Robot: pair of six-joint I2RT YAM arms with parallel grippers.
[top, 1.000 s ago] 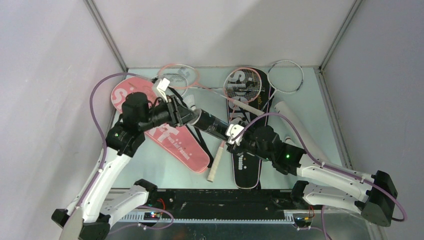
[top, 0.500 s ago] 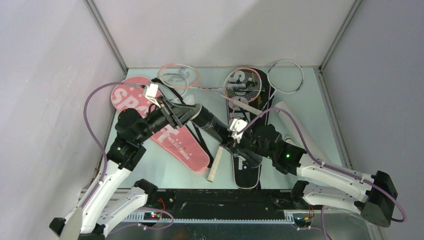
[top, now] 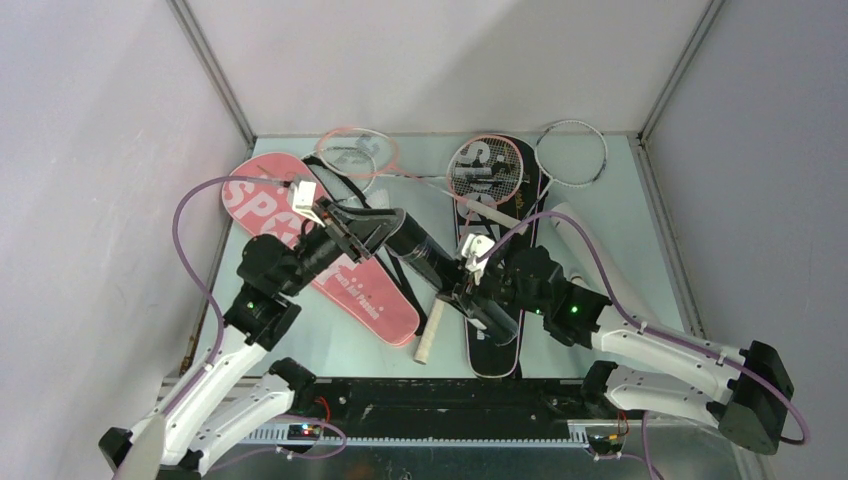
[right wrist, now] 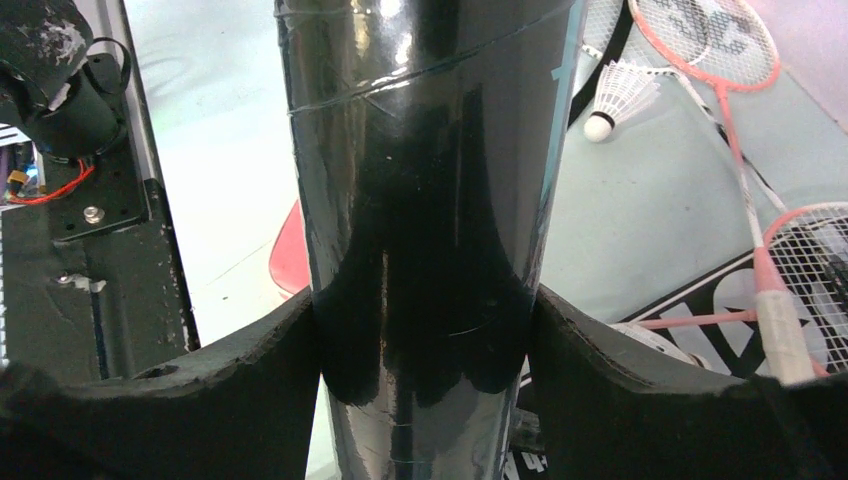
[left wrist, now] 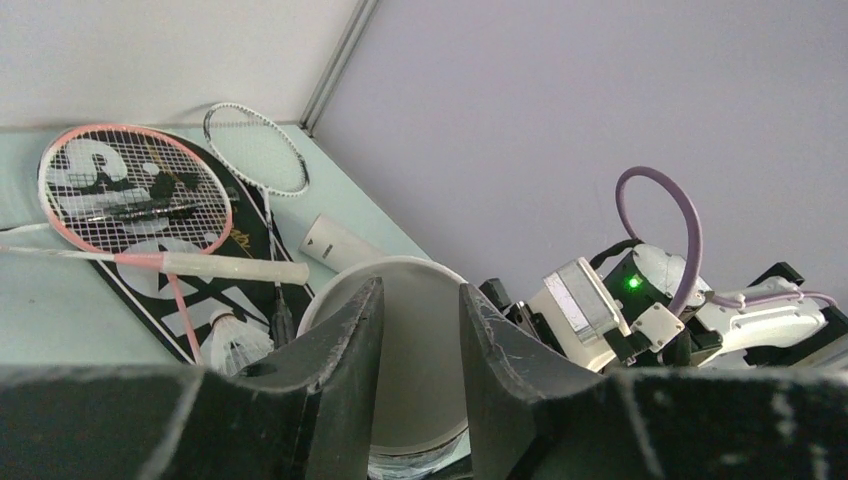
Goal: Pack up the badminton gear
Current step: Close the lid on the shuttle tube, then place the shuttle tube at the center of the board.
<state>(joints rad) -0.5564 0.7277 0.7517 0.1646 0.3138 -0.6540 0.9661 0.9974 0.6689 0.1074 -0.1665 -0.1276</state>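
My right gripper (right wrist: 420,330) clamps the black tube (right wrist: 420,150). My left gripper (left wrist: 420,290), narrowly apart, sits at its white mouth, nothing seen pinched. Shuttlecock (right wrist: 618,95) and pink racket (right wrist: 735,110) lie at one o'clock, bare table (right wrist: 200,100) at eleven, base rail (right wrist: 100,250) at nine. Since a second ago my left forearm has shifted toward six.

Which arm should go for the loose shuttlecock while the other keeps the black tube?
Left, probably. The right gripper clamps the black tube around its body; the left gripper sits only at the tube's end, the shuttlecock just beside it.
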